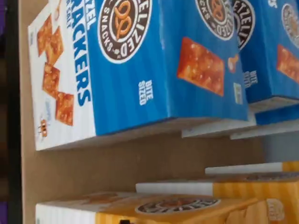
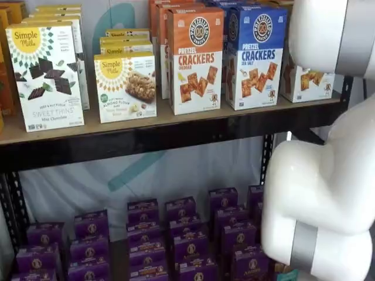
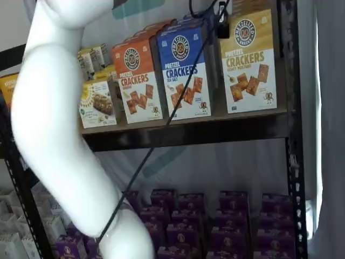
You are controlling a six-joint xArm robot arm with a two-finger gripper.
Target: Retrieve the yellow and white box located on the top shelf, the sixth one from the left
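Yellow box (image 3: 248,62): upright at the right end of the top bench (image 3: 226,121), just beside the blue box (image 3: 185,70)
Claw (image 3: 222,24): dark part at the yellow box's upper left corner; grip cannot be told

The yellow and white box (image 3: 249,62) stood upright on the top shelf (image 3: 215,121), front face out, at about two o'clock in that shelf view. Its upper part was yellow with a round dark logo, its lower part white with square orange-brown crackers. It sat at the right end of the tan board (image 2: 176,120), just beside a blue carton. In the wrist view the box (image 1: 187,210) showed its yellow side and logo, more yellow cartons lined up behind it.
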